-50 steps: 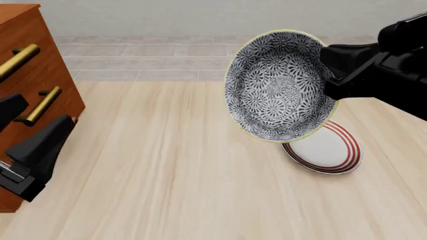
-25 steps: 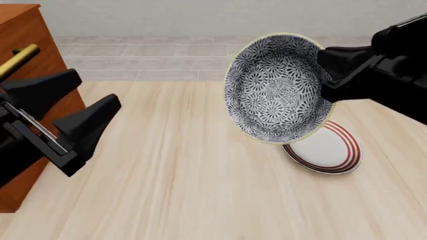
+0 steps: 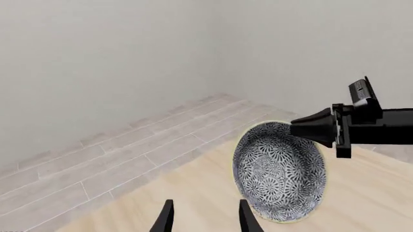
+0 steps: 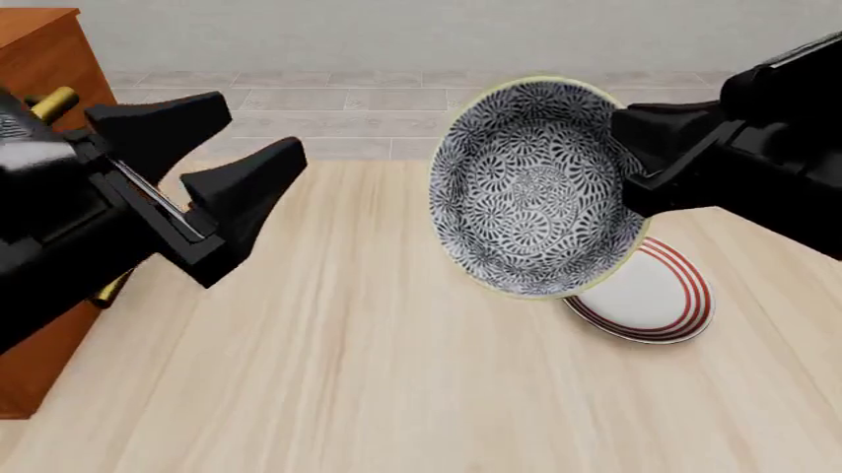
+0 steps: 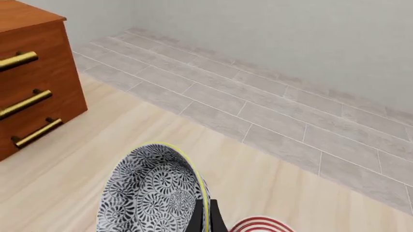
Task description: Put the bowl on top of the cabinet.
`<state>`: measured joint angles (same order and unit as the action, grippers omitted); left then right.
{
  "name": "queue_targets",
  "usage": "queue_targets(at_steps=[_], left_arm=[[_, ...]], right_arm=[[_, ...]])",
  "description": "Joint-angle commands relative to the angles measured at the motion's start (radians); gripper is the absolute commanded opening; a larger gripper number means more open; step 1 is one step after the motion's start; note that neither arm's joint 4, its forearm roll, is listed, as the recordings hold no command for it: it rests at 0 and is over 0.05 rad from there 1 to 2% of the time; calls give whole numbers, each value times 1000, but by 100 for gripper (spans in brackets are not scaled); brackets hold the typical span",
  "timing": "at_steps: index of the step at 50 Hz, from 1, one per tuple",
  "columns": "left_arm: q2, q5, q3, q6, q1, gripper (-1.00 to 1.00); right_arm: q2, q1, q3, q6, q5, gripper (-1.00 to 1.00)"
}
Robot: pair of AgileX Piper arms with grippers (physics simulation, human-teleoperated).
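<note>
Bench (image 4: 369,394), pale wood, is carrying everything; grey tiled floor (image 4: 329,108) is showing beyond its far edge

Cabinet (image 4: 39,59), reddish-brown with gold bar handles, is standing at the far left of the front view, mostly hidden behind the left arm; right wrist view is showing three handles on its front and its flat top bare

Left gripper (image 4: 231,168) is hanging in the air above the bench, just right of the cabinet, jaws spread wide and gripping nothing, tips pointing toward the bowl but well apart from it

Right gripper (image 4: 629,163) is coming in from the right, jaws closed on the bowl's right rim; one finger is lying inside the rim in the right wrist view

Bowl (image 4: 533,187) is being held in the air, tipped up on edge so its patterned inside is facing the front camera and the left gripper; it is well apart from the cabinet, right of centre

Plate (image 4: 652,296), white with red rings, is lying flat on the bench below and behind the bowl, partly covered by it in the front view
</note>
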<state>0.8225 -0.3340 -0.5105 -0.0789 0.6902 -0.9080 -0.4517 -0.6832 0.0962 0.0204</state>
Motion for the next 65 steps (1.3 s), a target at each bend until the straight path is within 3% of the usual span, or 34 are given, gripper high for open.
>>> queue_targets(at_steps=[1, 14, 42, 65], left_arm=[[107, -29, -58, 48, 28, 100], [226, -47, -122, 107, 84, 100], [443, -121, -182, 106, 72, 100], [628, -143, -259, 189, 108, 100]], right_arm=[[8, -20, 1, -2, 1, -100], [9, -25, 2, -3, 2, -100], [40, -41, -1, 0, 27, -100], [60, -61, -1, -3, 44, -100]])
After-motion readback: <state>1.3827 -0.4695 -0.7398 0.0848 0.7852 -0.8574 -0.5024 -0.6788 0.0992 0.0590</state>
